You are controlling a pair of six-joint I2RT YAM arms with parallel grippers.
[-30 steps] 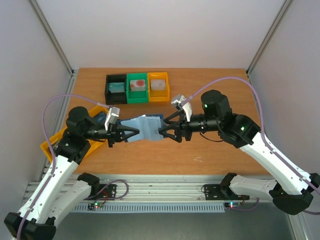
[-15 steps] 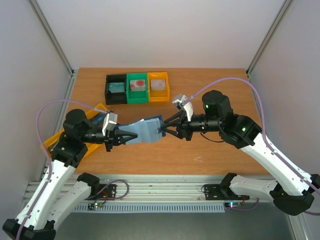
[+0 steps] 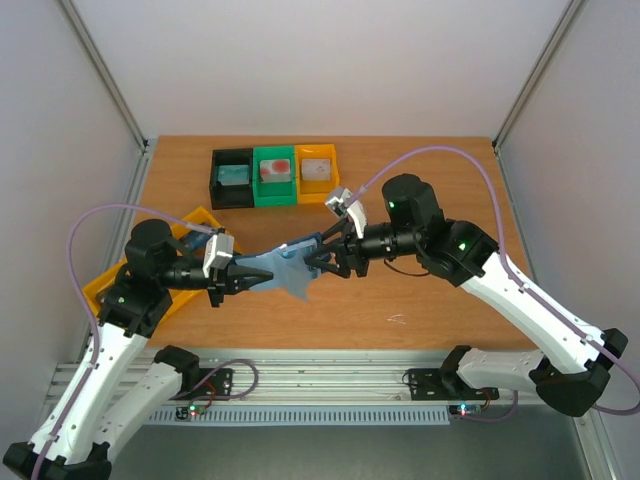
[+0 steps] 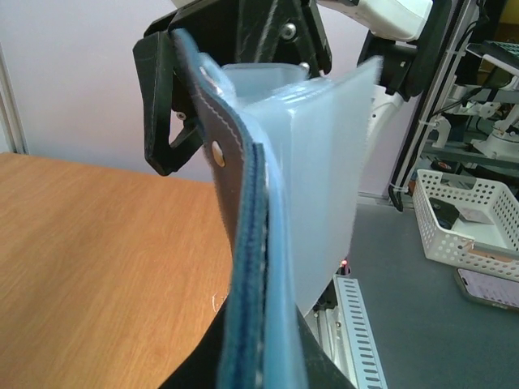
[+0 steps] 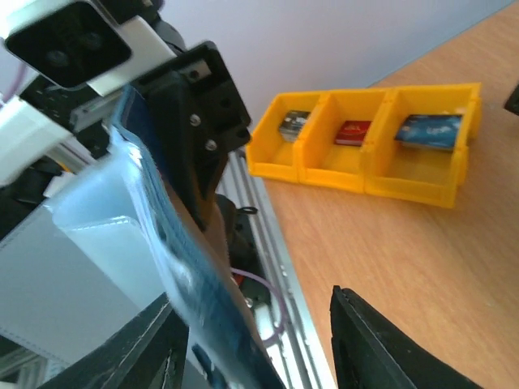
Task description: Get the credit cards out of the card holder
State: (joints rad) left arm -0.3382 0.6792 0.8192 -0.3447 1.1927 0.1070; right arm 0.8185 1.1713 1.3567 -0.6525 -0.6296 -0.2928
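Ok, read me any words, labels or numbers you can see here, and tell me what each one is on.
No text here can be read.
Blue card in the yellow bin: pale marks, too blurred to read.
Red card: too small to read.
Card holder: no print visible.

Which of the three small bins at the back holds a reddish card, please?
The green bin, middle of the row; the black bin beside it holds a teal card, the orange bin a pale card.
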